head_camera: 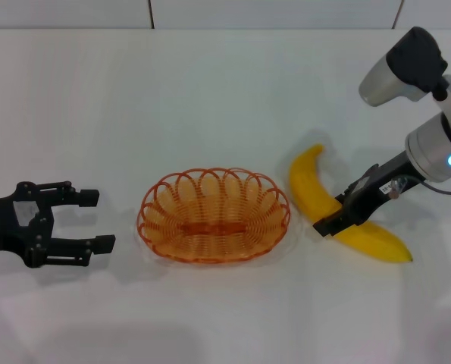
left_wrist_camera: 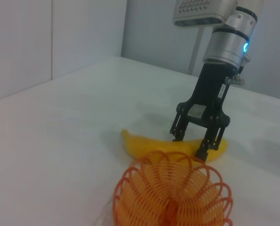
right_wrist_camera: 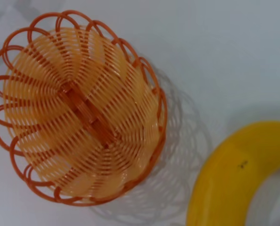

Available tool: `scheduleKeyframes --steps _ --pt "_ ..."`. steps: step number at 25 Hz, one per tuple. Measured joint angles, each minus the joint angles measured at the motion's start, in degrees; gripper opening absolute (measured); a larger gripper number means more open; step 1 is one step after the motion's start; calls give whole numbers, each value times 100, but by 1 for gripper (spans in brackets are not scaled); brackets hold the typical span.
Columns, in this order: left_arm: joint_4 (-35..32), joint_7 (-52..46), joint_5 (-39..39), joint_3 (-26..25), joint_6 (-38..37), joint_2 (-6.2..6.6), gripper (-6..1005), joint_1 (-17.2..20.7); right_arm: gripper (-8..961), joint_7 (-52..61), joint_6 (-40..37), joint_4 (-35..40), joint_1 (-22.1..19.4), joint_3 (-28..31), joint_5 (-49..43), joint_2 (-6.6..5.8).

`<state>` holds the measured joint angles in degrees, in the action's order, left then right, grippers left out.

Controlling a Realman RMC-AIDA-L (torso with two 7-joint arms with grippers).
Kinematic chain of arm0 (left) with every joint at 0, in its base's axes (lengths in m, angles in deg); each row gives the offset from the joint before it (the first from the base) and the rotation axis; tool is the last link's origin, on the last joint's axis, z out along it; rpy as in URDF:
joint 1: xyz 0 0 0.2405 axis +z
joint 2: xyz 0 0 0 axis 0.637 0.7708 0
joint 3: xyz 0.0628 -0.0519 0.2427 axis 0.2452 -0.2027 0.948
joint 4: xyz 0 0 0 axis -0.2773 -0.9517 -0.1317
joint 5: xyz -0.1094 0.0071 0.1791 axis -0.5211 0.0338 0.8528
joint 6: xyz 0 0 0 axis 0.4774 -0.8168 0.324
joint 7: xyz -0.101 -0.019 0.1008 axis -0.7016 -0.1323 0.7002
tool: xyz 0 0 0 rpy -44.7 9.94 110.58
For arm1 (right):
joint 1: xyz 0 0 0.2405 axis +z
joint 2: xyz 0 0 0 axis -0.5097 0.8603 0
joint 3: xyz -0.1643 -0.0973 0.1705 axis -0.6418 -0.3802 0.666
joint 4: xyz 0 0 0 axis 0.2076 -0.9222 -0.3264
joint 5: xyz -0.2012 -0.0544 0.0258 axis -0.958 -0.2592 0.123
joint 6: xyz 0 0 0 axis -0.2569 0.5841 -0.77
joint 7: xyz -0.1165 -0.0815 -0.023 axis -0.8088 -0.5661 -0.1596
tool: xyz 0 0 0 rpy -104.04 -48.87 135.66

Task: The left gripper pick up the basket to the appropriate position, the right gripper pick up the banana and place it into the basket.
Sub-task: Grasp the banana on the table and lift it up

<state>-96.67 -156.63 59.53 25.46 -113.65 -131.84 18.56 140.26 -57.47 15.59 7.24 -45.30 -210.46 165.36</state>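
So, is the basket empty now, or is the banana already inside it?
Empty. The basket stands upright on the table with only its wire bottom showing; the banana lies outside, beside its rim, with the right tool astride it.

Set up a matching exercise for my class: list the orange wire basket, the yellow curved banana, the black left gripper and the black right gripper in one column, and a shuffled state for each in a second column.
Column one:
1. orange wire basket
2. yellow curved banana
3. black left gripper
4. black right gripper

Column two:
A. lies on the white table, a claw down around its middle
B. open, apart from the basket, holding nothing
C. empty, between the two claws
D. lowered over the fruit, a finger on each side

Pairs: 1-C, 2-A, 3-B, 4-D
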Motion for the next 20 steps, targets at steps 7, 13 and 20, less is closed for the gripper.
scheduleKeyframes --steps 7,13,20 --pt "0 -11 0 0 -25 0 855 0 589 1 2 9 0 45 11 -4" --pt "0 -11 0 0 -32 0 855 14 491 1 -8 66 -14 73 11 -11" --pt "-18 -5 0 0 -55 33 855 74 503 -58 -452 826 -99 884 -154 -58"
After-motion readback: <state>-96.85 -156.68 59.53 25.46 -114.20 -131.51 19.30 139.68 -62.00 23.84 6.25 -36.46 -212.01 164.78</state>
